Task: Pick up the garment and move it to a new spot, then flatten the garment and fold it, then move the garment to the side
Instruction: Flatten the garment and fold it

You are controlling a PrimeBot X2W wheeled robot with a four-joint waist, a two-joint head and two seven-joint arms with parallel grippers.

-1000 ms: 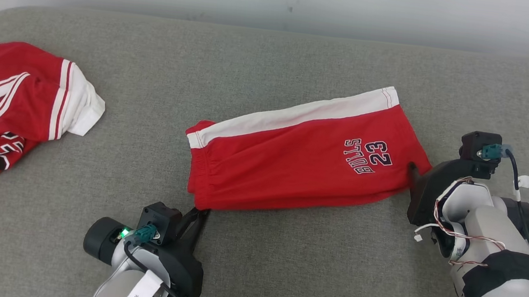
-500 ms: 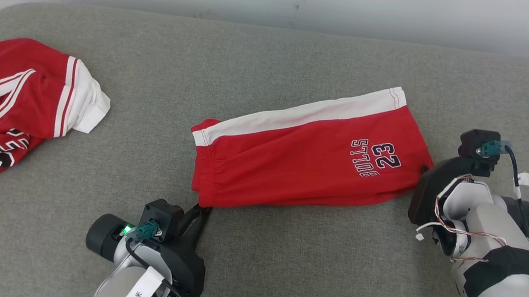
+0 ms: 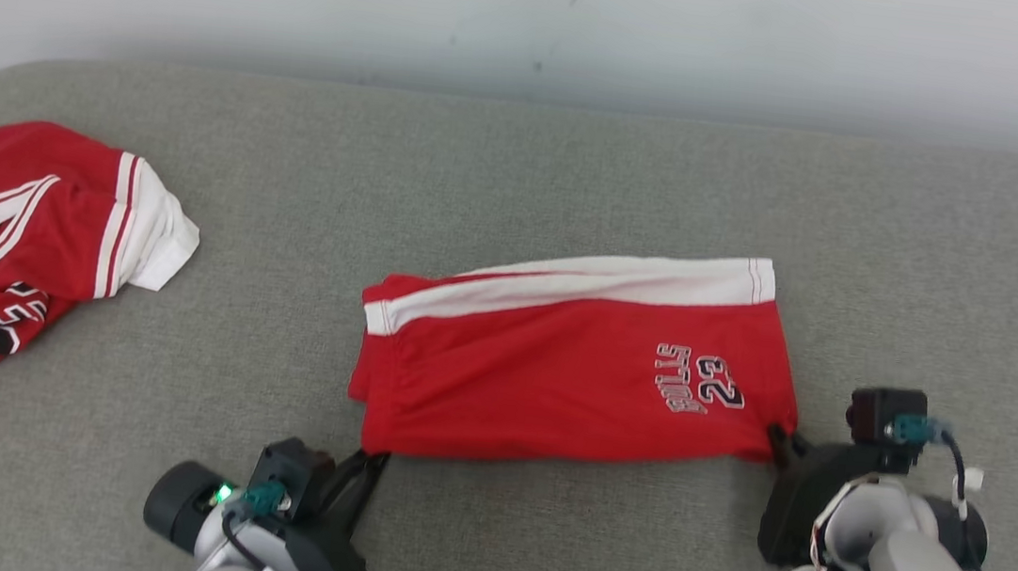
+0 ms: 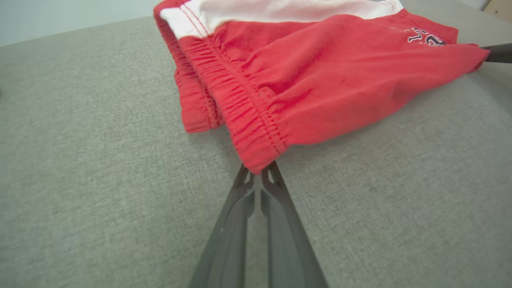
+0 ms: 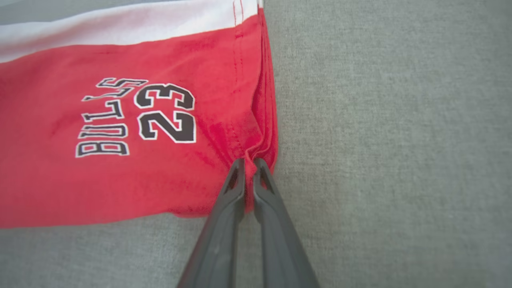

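The garment is a pair of red shorts with a white side stripe and "BULLS 23" print, folded lengthwise on the grey cushion. My left gripper is shut on the near corner of its elastic waistband. My right gripper is shut on the near corner of the leg hem, pinching a bunched fold of red cloth. The shorts stretch between the two grippers, and the far fingertips of the right gripper show at the right edge of the left wrist view.
A second red and white jersey lies crumpled at the far left of the grey cushion. A pale wall runs behind the cushion's back edge. Bare grey fabric surrounds the shorts on all sides.
The right gripper has closed on the hem corner. Both grippers and the shorts have come toward me, lower in the view; the head camera has also shifted.
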